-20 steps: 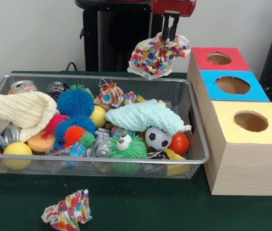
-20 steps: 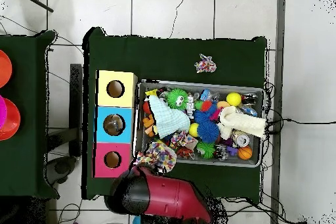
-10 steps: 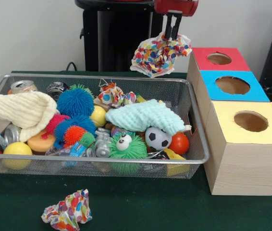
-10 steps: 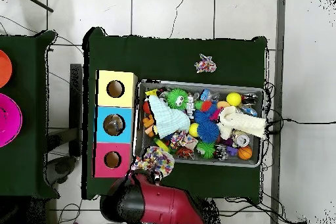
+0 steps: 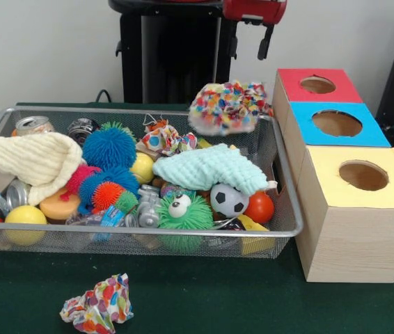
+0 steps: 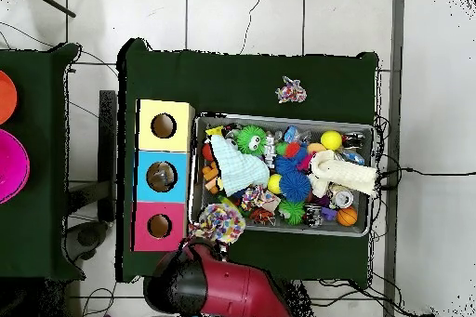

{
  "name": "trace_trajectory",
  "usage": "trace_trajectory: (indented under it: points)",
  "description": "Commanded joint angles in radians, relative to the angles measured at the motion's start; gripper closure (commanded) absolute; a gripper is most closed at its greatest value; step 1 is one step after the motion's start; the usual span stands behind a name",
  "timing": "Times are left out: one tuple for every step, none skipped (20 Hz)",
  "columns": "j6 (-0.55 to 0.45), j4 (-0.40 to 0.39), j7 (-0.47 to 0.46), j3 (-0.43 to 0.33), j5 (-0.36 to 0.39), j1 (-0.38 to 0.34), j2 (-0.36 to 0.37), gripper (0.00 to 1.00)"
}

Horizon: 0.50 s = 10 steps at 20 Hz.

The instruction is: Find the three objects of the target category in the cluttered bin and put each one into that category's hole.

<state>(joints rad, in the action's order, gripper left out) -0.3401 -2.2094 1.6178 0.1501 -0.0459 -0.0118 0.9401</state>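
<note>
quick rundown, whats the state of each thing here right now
hand: empty, up above the bin
confetti-print cloth: loose, in the air, not held
wire bin: full of clutter
second confetti-print wad: lying on the table outside the bin
red box hole: open

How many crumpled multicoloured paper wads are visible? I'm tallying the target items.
3: one crumpled multicoloured paper wad in mid-air over the wire mesh bin's far corner, one inside it, one on the green table. Clutter may hide more.
</note>
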Motion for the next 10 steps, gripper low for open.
trace_trajectory:
  points:
    - [0.021,-0.017,0.229,-0.012,-0.048,-0.023,-0.030,0.00]
    - [0.004,-0.006,0.215,-0.010,-0.038,-0.015,-0.027,0.00]
    - [-0.005,-0.005,0.217,-0.009,-0.042,-0.016,-0.021,0.00]
    - [-0.006,-0.006,0.217,-0.009,-0.044,-0.019,-0.017,0.00]
    - [-0.003,-0.009,0.214,-0.011,-0.044,-0.024,-0.013,0.00]
    - [-0.006,-0.006,0.205,-0.014,-0.040,-0.027,-0.014,0.00]
    - [-0.008,-0.001,0.197,-0.017,-0.036,-0.031,-0.015,0.00]
    - [-0.003,0.000,0.192,-0.021,-0.035,-0.038,-0.018,0.00]
    - [0.004,0.000,0.188,-0.027,-0.036,-0.050,-0.022,0.00]
    - [0.014,0.002,0.177,-0.038,-0.035,-0.067,-0.025,0.00]
